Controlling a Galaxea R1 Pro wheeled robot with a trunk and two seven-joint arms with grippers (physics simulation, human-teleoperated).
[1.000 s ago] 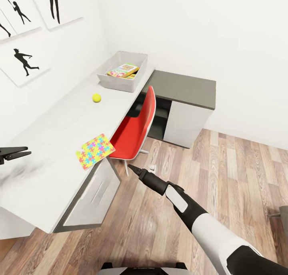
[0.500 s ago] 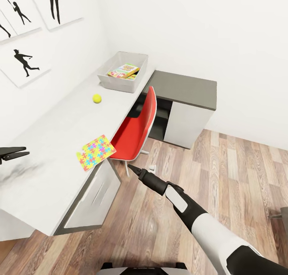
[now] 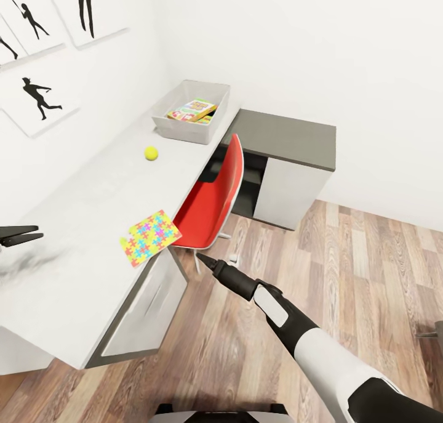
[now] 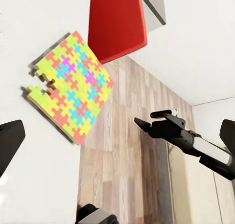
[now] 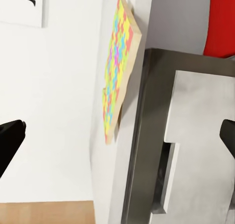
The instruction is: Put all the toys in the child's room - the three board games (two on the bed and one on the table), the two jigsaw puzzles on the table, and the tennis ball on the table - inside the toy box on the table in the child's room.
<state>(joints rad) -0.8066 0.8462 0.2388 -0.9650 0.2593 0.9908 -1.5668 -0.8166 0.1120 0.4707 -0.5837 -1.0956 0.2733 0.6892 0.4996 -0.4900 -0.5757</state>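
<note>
So the jigsaw puzzle [image 3: 150,237] is my next target I reckon. It's lying flat on the table [image 3: 92,201] with one corner poking out past the front edge, right above the white drawers [image 3: 143,307] and just beside the red chair [image 3: 212,198]. From the right wrist cam you can see it edge-on [image 5: 117,67], and it's a thin slab, looks stiff and light like foam or card. Flat on a desk that's a pain to pinch from above, so I'd go for that overhanging corner and close on it from the side, one finger over and one under. It'll probably slide if I nudge it, so slow approach.

The tennis ball [image 3: 151,153] sits further along the table, well apart from the puzzle, and will roll if bumped. The toy box [image 3: 191,111] is at the far end with a couple of printed boxes already in it.

Left gripper [image 3: 18,235] hovers over the near end of the desk, fingers spread, nothing in them. Right gripper [image 3: 204,261] hangs out over the wood floor [image 3: 344,275], also spread and empty going by its wrist cam.
</note>
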